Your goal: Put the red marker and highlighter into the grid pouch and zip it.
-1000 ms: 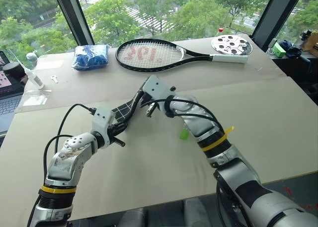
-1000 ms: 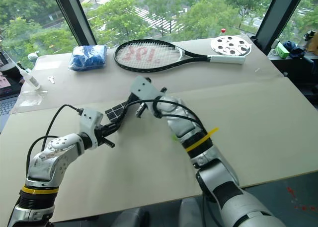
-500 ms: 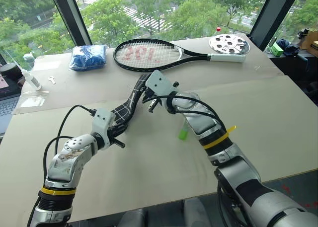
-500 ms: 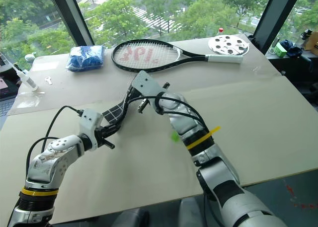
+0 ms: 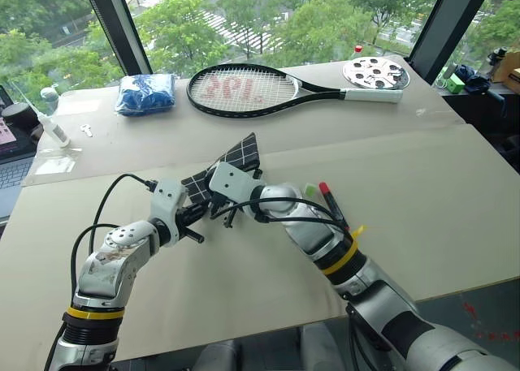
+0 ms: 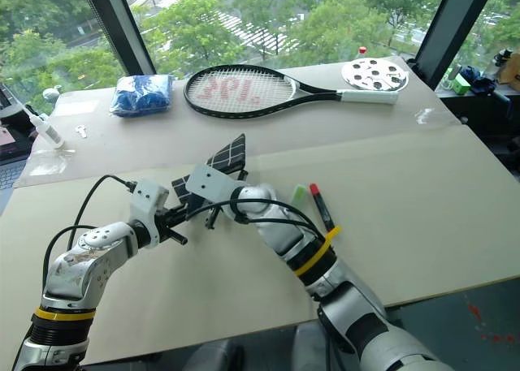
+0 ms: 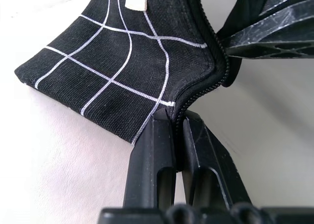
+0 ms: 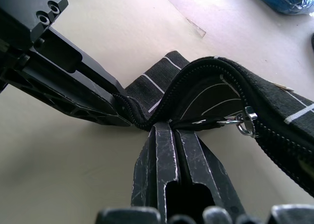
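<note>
Grid pouch (image 5: 236, 161) gaping, marker (image 5: 331, 204), highlighter (image 5: 312, 190) outside

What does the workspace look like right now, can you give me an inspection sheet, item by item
Surface: beige table, covered in taped sheets.
Job's things: grid pouch lifted off the table, mouth open; red marker and highlighter lie side by side on the table, outside the pouch.
Clutter: tennis racket, blue cloth bundle, perforated metal disc, small white bottle.
Grippers: left gripper shut on the pouch's zipper edge at a corner; right gripper shut on the black pull tab on the metal zipper ring.
Cables: black cables loop over both wrists.
Surroundings: windows with trees outside; laptop at the table's left edge.
</note>
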Controlling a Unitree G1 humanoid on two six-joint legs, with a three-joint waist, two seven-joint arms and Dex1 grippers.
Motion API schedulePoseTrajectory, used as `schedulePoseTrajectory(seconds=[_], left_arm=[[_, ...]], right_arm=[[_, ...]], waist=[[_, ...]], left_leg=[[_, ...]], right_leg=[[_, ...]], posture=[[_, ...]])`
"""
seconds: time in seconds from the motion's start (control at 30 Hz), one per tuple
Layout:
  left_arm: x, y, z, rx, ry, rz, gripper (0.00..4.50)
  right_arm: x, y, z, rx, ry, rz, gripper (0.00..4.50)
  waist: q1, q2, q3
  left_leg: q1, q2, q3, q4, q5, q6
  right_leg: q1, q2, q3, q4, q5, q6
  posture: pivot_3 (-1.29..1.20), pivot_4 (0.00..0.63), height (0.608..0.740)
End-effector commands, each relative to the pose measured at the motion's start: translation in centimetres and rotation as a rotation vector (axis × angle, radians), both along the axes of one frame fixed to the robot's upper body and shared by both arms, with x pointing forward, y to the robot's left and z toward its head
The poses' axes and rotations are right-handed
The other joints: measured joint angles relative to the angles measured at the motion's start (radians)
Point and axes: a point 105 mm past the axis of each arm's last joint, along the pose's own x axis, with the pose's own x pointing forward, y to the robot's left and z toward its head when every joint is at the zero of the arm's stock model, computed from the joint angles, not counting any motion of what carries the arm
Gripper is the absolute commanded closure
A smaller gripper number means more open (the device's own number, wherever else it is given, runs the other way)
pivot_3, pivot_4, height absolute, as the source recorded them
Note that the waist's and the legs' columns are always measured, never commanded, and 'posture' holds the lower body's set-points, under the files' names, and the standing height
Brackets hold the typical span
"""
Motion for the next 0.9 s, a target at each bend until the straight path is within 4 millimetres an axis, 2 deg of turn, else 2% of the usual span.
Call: schedulePoseTrajectory(seconds=[0.03, 0.17, 0.2, 0.27, 0.37, 0.5, 0.6, 0.67, 0.73, 0.83, 0.9], left_arm=[[0.2, -0.3, 1.5, -0.006, -0.057, -0.011, 4.5], [0.2, -0.3, 1.5, -0.006, -0.058, -0.011, 4.5], [0.2, -0.3, 1.5, -0.006, -0.059, -0.011, 4.5], [0.3, -0.3, 1.5, -0.007, -0.06, -0.012, 4.5], [0.4, -0.4, 1.5, -0.008, -0.061, -0.012, 4.5], [0.3, -0.4, 1.6, -0.01, -0.065, -0.01, 4.5], [0.2, -0.5, 1.9, -0.021, -0.07, -0.017, 4.5], [-0.1, -0.6, 2.1, -0.034, -0.076, -0.048, 4.5], [-0.3, -0.7, 2.2, -0.035, -0.076, -0.075, 4.5], [-0.9, -0.2, 2.7, -0.024, -0.077, -0.132, 4.5], [-1.1, 0.0, 2.9, -0.01, -0.074, -0.152, 4.5]], right_arm=[[1.2, -0.5, 2.2, 0.039, -0.066, -0.025, 4.46], [2.0, -1.4, 3.0, 0.074, -0.061, -0.052, 4.46], [2.1, -1.5, 3.1, 0.082, -0.056, -0.051, 4.01], [1.7, -1.7, 3.7, 0.135, -0.009, -0.02, 3.52], [1.3, -2.4, 4.2, 0.173, 0.029, 0.007, 2.35], [1.0, -5.2, 5.3, 0.237, 0.084, 0.018, 1.06], [0.1, -8.7, 6.1, 0.255, 0.154, 0.063, 0.03], [-0.1, -11.4, 6.8, 0.258, 0.167, 0.06, 0.03], [-0.2, -13.0, 7.1, 0.249, 0.169, 0.051, 0.03], [0.3, -17.1, 7.2, 0.189, 0.144, -0.058, 0.03], [0.5, -18.7, 7.1, 0.177, 0.153, -0.123, 0.03]], waist=[[0.0, 0.0, 0.0], [0.0, 0.0, 0.0], [0.0, 0.0, 0.0], [-0.002, 0.0, 0.0], [0.0, 0.0, 0.0], [0.001, 0.0, 0.0], [0.01, 0.0, 0.0], [0.015, 0.0, 0.0], [0.019, 0.0, 0.0], [0.017, -0.001, 0.0], [0.02, -0.001, 0.0]], left_leg=[[0.0, 0.0, 0.0, 0.0, 0.0, 0.0], [0.0, 0.0, 0.0, 0.0, 0.0, 0.0], [0.0, 0.0, 0.0, 0.0, 0.0, 0.0], [0.0, 0.0, 0.0, 0.0, 0.0, 0.0], [0.0, 0.0, 0.0, 0.0, 0.0, 0.0], [0.0, 0.0, 0.0, 0.0, 0.0, 0.0], [0.0, 0.0, 0.0, 0.0, 0.0, 0.0], [-0.001, -0.001, 0.0, 0.0, 0.0, 0.0], [0.0, -0.001, 0.0, 0.0, 0.0, 0.0], [0.0, 0.0, 0.002, 0.0, 0.0, 0.001], [0.0, 0.0, 0.003, 0.0, 0.0, 0.001]], right_leg=[[0.0, 0.0, 0.0, 0.0, 0.0, 0.0], [0.0, 0.0, 0.0, 0.0, 0.0, 0.0], [0.0, 0.0, 0.0, 0.0, 0.0, 0.0], [0.0, 0.0, 0.0, 0.0, 0.0, 0.0], [0.0, 0.0, 0.0, 0.0, 0.0, 0.0], [0.0, 0.0, 0.0, 0.0, 0.0, 0.0], [0.001, 0.0, 0.0, -0.001, 0.0, 0.0], [0.001, 0.0, 0.0, -0.001, 0.0, 0.0], [0.002, 0.0, 0.0, -0.002, 0.0, 0.0], [0.002, 0.0, 0.0, -0.001, 0.0, 0.0], [0.002, 0.0, 0.0, -0.001, 0.0, 0.0]], posture=[[0.0, 0.15, 0.74], [0.0, 0.15, 0.74], [0.0, 0.15, 0.74], [0.0, 0.15, 0.74], [0.0, 0.15, 0.74], [0.0, 0.15, 0.74], [0.0, 0.15, 0.74], [0.0, 0.15, 0.74], [0.0, 0.15, 0.74], [0.0, 0.15, 0.74], [0.0, 0.15, 0.74]])
